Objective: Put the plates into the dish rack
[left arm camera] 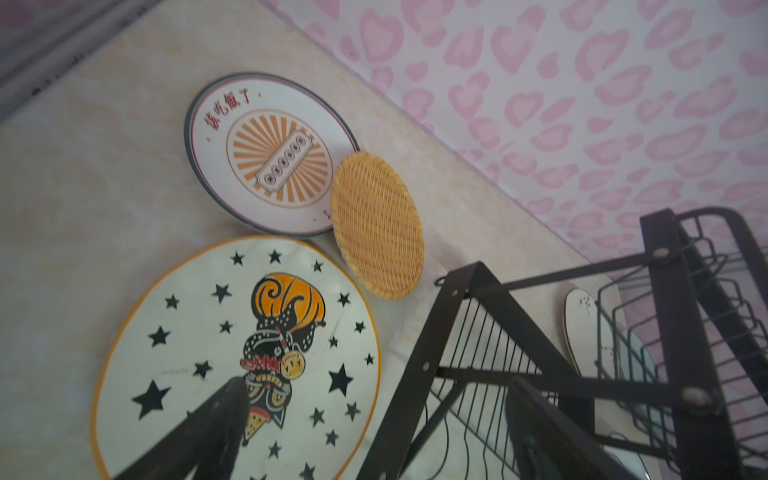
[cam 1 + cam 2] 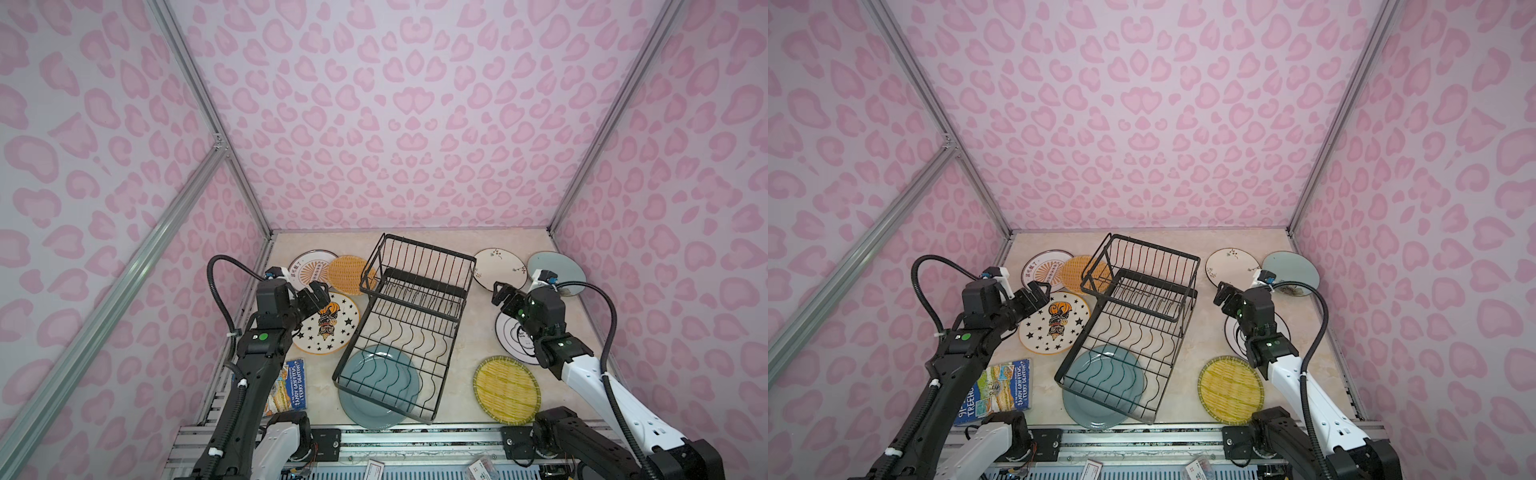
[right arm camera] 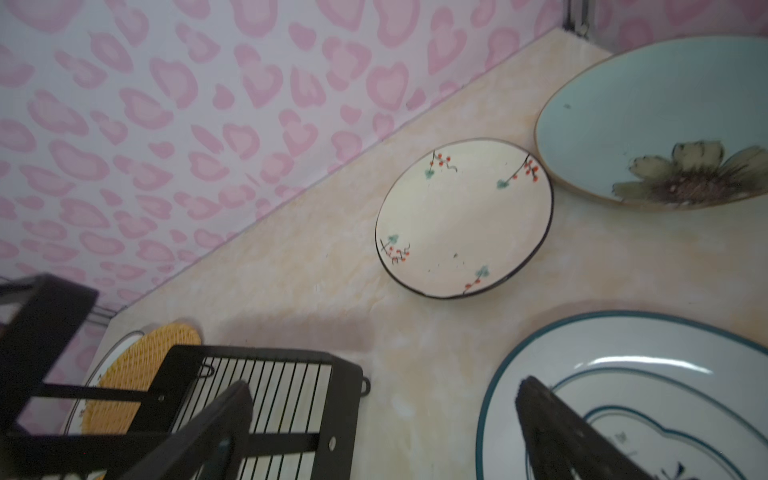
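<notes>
You're seeing the dish rack [image 2: 424, 279] sitting skewed in the middle of the table [image 2: 461, 374], raised basket tier at the far end, flat wavy-wire tier running toward the arm bases. The plates are all lying on the table around it. On the left, the sunburst plate [image 2: 305, 266] is sitting at the back with the orange woven plate [image 2: 347, 274] overlapping its edge and just beside the rack's corner, and the star plate [image 2: 332, 332] is lying nearer, close to the rack's long side. The teal-grey plate [image 2: 361, 411] is lying under the near end of the lower tier, wires crossing over it and its front edge sticking out. On the right, the sprig plate [image 2: 498, 268] and the pale blue plate [image 2: 561, 266] are sitting at the back just beside each other, the ringed plate [image 2: 509, 338] is lying partly hidden beneath your right arm, and the yellow woven plate [image 2: 507, 390] is lying nearest. A book [image 2: 289, 386] is lying by the left arm. Your left gripper [image 2: 321, 293] is hovering over the far edge of the star plate, jaws spread wide and gripping nothing. Your right gripper [image 2: 498, 294] is hanging between the rack and the sprig plate, jaws equally wide and carrying nothing
</notes>
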Robot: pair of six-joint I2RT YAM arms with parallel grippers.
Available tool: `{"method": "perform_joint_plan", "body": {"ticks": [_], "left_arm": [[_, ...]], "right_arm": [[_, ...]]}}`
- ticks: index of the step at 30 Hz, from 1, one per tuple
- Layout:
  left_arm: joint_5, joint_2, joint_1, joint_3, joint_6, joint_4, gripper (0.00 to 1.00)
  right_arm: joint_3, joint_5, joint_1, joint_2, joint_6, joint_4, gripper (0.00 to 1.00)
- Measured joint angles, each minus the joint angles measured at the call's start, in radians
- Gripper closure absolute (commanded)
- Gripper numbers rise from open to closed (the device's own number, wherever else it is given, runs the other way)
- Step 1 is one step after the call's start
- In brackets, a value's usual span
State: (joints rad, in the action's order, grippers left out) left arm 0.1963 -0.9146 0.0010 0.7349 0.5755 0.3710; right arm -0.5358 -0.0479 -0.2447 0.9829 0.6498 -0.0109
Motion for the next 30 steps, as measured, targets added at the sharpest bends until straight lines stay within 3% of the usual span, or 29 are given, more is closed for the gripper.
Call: {"method": "perform_joint_plan", "body": {"ticks": [2, 6, 11, 15, 21, 30], "left_arm": [[0.029, 0.014, -0.039, -0.027, -0.003, 0.057, 0.00], [0.035, -0.001, -0.164, -0.052, -0.028, 0.134, 0.06], [0.005, -0.060, -0.283, -0.067, -0.029, 0.158, 0.10], [-0.050, -0.078, -0.308, -0.088, -0.019, 0.176, 0.10], [-0.134, -0.034, -0.315, -0.090, 0.021, 0.202, 0.00], [-0.311, 0.023, -0.314, -0.044, 0.188, 0.417, 0.03]], "right_arm": [[0.019, 0.023, -0.039, 0.022, 0.028, 0.050, 0.08], [0.062, 0.055, -0.132, 0.062, 0.061, 0.108, 0.12], [0.068, 0.072, -0.173, 0.111, 0.100, 0.100, 0.15], [0.050, 0.080, -0.179, 0.166, 0.120, 0.082, 0.16], [-0.015, 0.128, -0.181, 0.288, 0.125, 0.024, 0.13], [-0.175, 0.178, -0.175, 0.478, 0.106, 0.002, 0.10]]}}
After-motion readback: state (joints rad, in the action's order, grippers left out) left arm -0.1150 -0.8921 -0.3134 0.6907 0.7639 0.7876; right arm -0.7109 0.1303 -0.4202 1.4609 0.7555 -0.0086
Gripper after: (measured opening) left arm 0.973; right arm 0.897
